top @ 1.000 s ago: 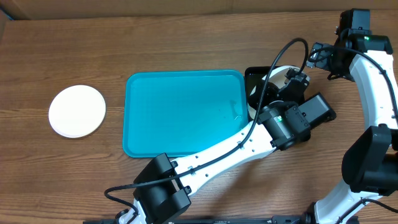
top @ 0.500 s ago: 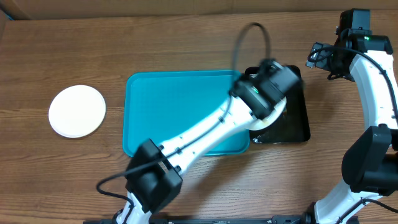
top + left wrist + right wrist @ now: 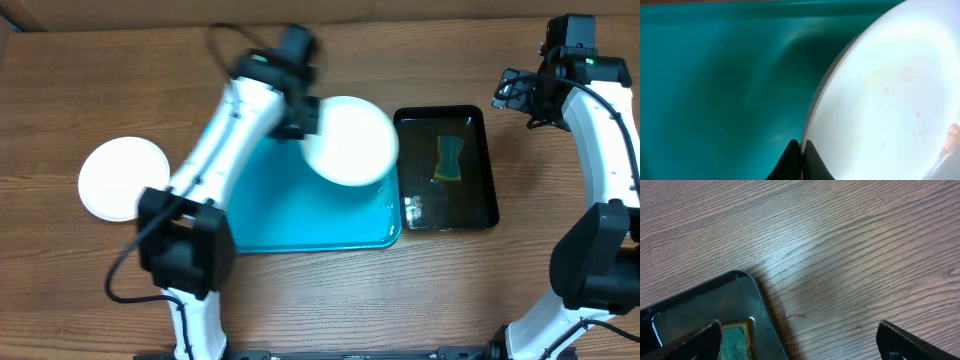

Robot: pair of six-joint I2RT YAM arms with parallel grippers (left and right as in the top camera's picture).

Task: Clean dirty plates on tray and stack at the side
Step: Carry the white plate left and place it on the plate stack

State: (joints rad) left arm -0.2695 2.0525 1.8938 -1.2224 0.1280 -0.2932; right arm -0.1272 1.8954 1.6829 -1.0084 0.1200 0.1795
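White, glazed: judged stiff, slick, breakable. Held the plate (image 3: 350, 140) by its rim, left gripper (image 3: 801, 155) clamped on it, above the tray's (image 3: 270, 210) far right corner. Had right gripper (image 3: 799, 330) spread, empty.

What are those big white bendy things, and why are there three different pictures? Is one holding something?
Those are two robot arms, each ending in a two-finger pincher called a gripper. One picture looks down from above the table; the other two come from a camera on each wrist. On the table lie a blue tray, a black basin with a sponge in it, and a white plate beside the tray. The left gripper is pinched shut on the rim of another plate, holding it over the tray; it shows faint orange smears. The right gripper is open and holds nothing.
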